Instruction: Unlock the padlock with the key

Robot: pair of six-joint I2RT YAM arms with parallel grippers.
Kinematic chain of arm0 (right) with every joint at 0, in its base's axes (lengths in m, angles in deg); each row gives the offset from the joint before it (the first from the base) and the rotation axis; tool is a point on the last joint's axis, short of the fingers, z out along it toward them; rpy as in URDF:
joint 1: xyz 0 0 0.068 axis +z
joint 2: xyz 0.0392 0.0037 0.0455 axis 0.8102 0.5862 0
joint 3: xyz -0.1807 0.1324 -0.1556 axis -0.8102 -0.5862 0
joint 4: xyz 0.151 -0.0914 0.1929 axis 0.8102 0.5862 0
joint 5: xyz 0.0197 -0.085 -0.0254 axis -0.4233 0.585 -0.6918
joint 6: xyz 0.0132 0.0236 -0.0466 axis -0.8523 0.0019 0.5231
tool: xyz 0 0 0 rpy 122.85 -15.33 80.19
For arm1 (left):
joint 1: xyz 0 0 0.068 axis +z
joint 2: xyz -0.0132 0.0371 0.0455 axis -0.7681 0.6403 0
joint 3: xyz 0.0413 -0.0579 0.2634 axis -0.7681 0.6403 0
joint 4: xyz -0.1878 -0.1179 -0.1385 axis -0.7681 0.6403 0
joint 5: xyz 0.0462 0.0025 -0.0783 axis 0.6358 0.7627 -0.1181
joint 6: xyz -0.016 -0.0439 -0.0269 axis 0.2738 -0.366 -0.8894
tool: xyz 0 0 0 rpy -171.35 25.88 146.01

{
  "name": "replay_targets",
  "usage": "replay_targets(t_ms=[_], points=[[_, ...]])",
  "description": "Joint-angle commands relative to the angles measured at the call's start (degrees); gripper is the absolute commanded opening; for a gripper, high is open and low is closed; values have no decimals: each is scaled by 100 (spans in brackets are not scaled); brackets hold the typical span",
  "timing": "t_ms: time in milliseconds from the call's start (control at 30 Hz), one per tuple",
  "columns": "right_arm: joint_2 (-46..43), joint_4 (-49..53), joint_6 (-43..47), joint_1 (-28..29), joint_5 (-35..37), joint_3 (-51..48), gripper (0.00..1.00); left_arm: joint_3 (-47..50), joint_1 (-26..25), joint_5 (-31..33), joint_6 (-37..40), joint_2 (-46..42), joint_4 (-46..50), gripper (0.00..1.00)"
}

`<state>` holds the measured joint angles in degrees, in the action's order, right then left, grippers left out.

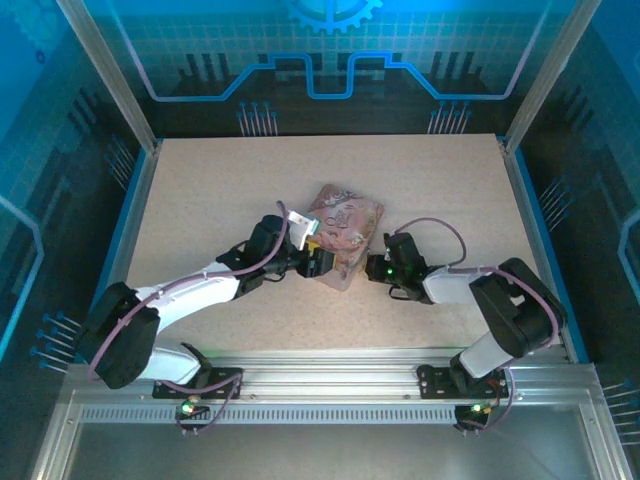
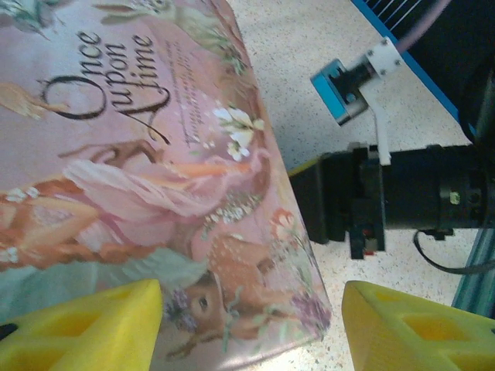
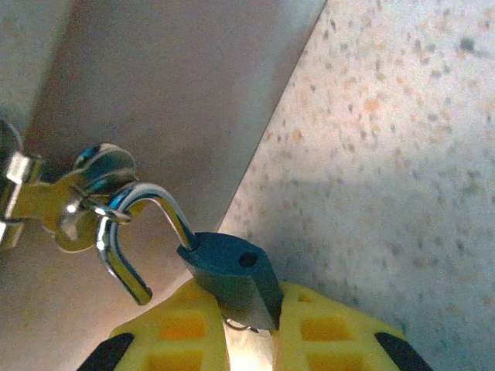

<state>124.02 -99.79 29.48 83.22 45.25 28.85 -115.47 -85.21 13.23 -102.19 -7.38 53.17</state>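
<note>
A pink tin [image 1: 345, 225] lay in the middle of the table [image 1: 200, 190]. Both arms reached in to it from the near edge. Seen from above, the left gripper [image 1: 318, 262] was at the tin's 7 o'clock. The right gripper [image 1: 372, 270] was at its 4 o'clock. Both were close to the tin's near end.

From the right wrist, the padlock [image 3: 228, 270] sat at 6 o'clock, just beside the tin's plain side wall. The right gripper's yellow jaws were closed tight on its blue body, one on each side. The silver loop [image 3: 158, 202] went up toward 10 o'clock and passed through a shiny clasp [image 3: 46, 205] on the tin at 9 o'clock. One end of the loop sat in the body. The other end hung free, and a small round hole showed in the top of the body.

From the left wrist, the tin's lid showed a deer and the words "Once upon a time". The left gripper's yellow jaws stood wide apart at 7 and 5 o'clock, with the tin's corner between them. The 5 o'clock jaw was clear of the tin, and the jaws held nothing. The right gripper's black body was at 3 o'clock, right up against the tin's side.
</note>
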Motion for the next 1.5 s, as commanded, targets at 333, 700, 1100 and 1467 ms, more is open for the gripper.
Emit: replay_targets(t_ms=[333, 700, 1100, 1467], points=[[-789, 505, 77, -4, -237, -198, 0, -126, 179, -11, 110, -178, 31, 64], [-1147, -403, 240, -818, -1468, -717, 0, -108, 184, -209, 104, -145, -80, 64], [-1270, -460, 7, -810, -1846, -617, 0, -107, 183, -223, 55, -108, -151, 64], [-857, -1030, -739, -783, -1902, -629, 0, -36, 186, -177, 5, -144, -169, 64]])
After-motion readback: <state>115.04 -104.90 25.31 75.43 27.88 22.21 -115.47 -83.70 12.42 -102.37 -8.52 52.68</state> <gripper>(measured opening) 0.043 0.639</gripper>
